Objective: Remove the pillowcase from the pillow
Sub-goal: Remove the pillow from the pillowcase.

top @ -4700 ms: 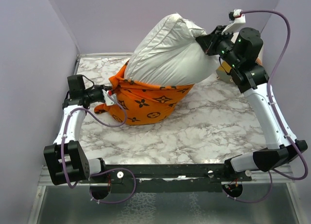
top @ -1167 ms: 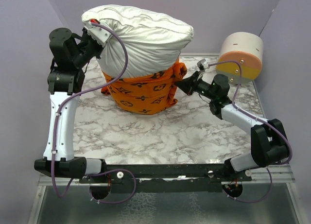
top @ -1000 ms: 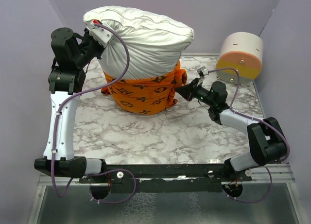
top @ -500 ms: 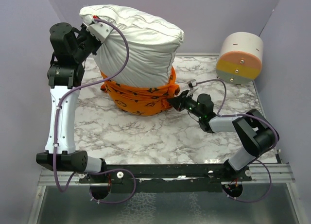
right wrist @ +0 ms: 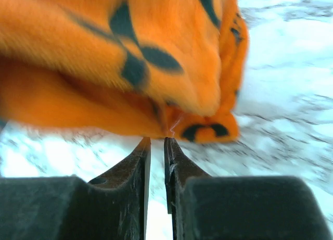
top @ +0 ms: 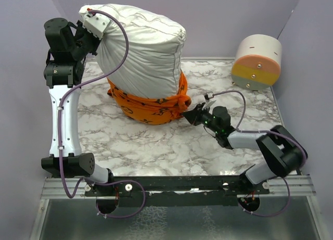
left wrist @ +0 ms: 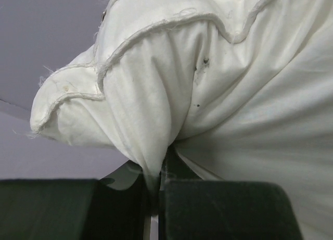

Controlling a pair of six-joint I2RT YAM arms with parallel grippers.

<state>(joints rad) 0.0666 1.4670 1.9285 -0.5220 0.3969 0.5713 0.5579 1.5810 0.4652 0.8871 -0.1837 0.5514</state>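
White pillow (top: 140,47) stands on end, well left of the cylinder (top: 256,60), with the orange pillowcase (top: 151,107) bunched round its base. Left gripper (left wrist: 155,180) is clamped on the top corner farthest from the cylinder. Right gripper (right wrist: 156,143) is nearly closed at the cylinder-side hem, can't tell if it's gripping.

Two arms, built of white shell links and black joint housings, are bolted to a black rail (top: 171,185) studded with silver screws at 6 o'clock. Purple cables (top: 127,42) loop along both the left arm (top: 65,120), at 9 o'clock, and the right arm (top: 244,140), at 4 o'clock. The fingers (right wrist: 136,164) are dark, flat-faced and tapered.
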